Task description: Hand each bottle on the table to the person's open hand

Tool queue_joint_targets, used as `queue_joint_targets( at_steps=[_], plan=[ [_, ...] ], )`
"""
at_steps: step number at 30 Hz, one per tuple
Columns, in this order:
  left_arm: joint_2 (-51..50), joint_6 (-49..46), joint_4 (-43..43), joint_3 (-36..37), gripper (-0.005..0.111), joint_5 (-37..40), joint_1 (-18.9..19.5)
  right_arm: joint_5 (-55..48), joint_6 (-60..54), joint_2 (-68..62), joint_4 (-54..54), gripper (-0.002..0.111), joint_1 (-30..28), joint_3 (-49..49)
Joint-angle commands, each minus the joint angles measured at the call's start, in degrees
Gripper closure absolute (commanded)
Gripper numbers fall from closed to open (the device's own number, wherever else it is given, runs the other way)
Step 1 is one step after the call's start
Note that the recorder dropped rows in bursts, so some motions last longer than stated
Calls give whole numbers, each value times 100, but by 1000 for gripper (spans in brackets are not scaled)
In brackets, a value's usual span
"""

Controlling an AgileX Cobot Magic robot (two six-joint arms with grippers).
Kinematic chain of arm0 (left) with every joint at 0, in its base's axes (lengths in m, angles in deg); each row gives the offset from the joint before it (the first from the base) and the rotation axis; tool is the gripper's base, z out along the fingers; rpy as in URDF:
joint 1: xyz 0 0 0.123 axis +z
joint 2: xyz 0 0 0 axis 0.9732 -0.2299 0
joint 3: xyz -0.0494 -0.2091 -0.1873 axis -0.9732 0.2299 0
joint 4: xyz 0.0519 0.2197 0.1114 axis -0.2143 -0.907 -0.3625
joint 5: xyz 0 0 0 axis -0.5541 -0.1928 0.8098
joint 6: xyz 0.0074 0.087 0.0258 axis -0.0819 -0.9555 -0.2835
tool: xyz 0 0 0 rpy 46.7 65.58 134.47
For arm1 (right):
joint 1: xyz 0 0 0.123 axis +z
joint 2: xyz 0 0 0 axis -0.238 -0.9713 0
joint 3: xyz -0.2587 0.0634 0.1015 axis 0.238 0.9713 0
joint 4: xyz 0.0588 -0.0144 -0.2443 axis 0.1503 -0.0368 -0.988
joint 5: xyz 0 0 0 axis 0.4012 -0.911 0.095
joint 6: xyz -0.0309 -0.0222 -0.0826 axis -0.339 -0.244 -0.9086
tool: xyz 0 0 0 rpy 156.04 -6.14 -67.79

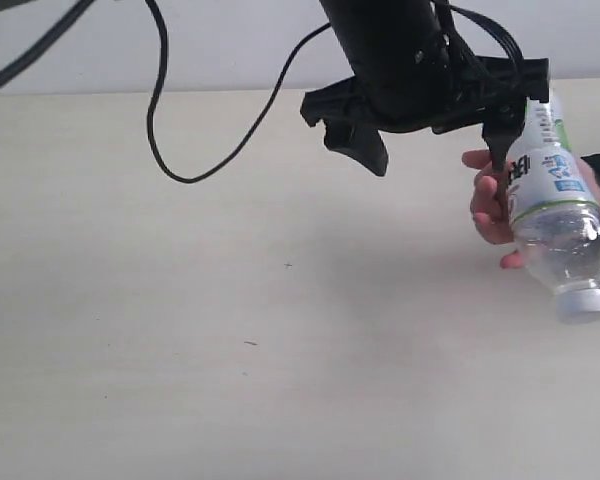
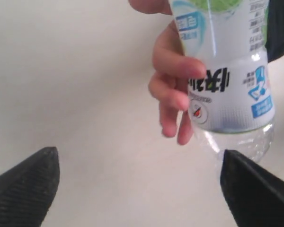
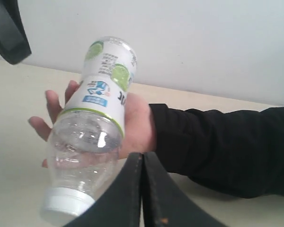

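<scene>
Left claw (image 1: 435, 160) hangs with its jaws wide apart, clamped on nothing. Right claw (image 3: 142, 163) has its two fingers pressed together, empty as well.

Below the left claw lies the broad pale bench (image 1: 180, 300), and that's where trouble would end. A person's hand (image 1: 490, 205) sits just past the claw's tips, and in it rests the lime-label bottle (image 1: 555, 200), right beside one claw finger and possibly brushing it, I can't tell. Risk one, as I judge it: if the claw pulls away sideways rather than straight back, that finger could clip the bottle or the knuckles and knock it loose. Risk two: the grip looks light and only wraps the label, with the clear end hanging free, so the bottle could slide out, hit the bench and roll.

Bottle's long axis runs on a slant: base up by the claw finger, white cap (image 1: 587, 303) pointing down and away from the claw.
</scene>
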Motion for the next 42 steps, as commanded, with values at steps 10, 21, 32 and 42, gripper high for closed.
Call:
queue_joint_targets(
  at_steps=[10, 21, 32, 42],
  plan=[
    [1127, -665, -877, 1, 106, 605, 71, 50, -4, 36, -12, 108, -21, 26],
    [2926, -1002, -1766, 1266, 107, 605, 57, 50, -4, 36, 5, 108, -21, 26],
    [5492, -744, -3097, 4255, 107, -755, 78, 50, -4, 36, 5, 108, -21, 26],
    [7719, 1255, -4614, 6899, 107, -3172, 78, 50, -4, 36, 5, 108, -21, 26]
  ],
)
